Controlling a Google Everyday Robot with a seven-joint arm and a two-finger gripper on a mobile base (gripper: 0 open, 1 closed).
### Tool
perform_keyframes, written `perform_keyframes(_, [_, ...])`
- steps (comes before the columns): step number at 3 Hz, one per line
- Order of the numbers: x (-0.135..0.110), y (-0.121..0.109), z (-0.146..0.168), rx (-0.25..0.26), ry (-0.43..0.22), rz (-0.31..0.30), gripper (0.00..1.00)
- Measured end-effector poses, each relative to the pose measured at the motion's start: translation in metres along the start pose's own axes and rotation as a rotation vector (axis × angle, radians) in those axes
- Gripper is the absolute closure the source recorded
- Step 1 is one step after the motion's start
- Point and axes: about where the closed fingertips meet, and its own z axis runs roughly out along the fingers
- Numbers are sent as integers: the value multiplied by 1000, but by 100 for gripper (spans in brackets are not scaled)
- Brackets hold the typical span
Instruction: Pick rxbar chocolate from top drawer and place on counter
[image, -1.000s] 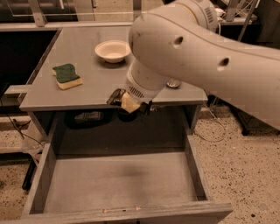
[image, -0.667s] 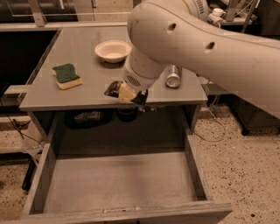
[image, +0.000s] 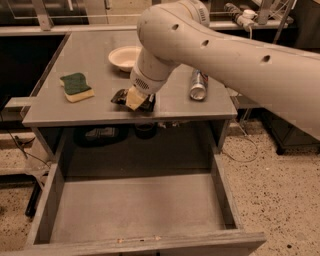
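The gripper (image: 134, 101) grips the rxbar chocolate (image: 119, 97) at the counter (image: 100, 75) front edge, mid-width; the bar's long axis runs along that edge.

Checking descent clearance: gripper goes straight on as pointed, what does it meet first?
The counter, near its front edge; the gripper points down at it, and the rxbar chocolate it holds likely touches first. Gap unclear.

End effector (image: 135, 100) holds rxbar chocolate (image: 119, 97) over counter (image: 95, 65)
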Motion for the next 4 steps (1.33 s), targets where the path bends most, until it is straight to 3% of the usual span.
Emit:
perform_keyframes(1, [-12,-5,31,-45,-9,-8,100])
perform_keyframes(2, [-15,-6,32,-50,-10,-9,82])
perform_keyframes(4, [-15,-6,32,-50,-10,-9,35])
